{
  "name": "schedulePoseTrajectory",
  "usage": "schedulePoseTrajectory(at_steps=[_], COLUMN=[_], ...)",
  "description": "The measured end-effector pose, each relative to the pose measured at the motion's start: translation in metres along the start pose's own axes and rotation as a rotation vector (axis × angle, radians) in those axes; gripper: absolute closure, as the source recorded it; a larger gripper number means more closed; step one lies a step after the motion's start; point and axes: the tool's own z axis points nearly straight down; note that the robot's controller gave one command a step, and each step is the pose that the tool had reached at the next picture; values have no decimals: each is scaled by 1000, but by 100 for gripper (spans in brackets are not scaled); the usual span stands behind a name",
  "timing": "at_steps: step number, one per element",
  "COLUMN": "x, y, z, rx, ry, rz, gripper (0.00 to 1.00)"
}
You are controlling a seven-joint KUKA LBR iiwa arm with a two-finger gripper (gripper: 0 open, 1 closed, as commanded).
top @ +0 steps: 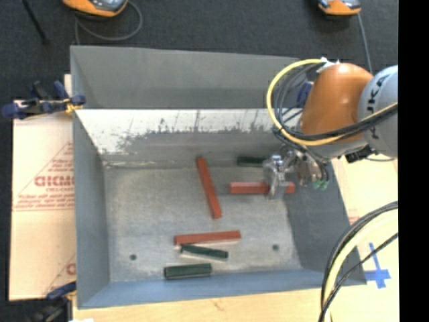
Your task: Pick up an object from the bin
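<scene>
My gripper (275, 178) is low in the bin's right back part, right over a short red-brown bar (247, 188) that lies flat and runs left to right. The gripper's metal tip crosses this bar near its right end and hides a piece of it. Just behind, near the back wall, lies a small dark green bar (251, 160), partly covered by the gripper. To the left, a longer red-brown bar (208, 187) lies aslant on the floor, apart from the gripper.
Near the front wall lie a long red-brown bar (207, 237), a dark green bar (205, 251) touching it, and another dark green bar (188, 271). The arm with its orange cover and cables hangs over the bin's right rim.
</scene>
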Motion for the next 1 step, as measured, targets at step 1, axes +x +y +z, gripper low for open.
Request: schedulePoseTrajectory(at_steps=[1], x=[-2], y=[-11], z=[-73], rx=[0], ry=[-1], rz=[-98], gripper=[100])
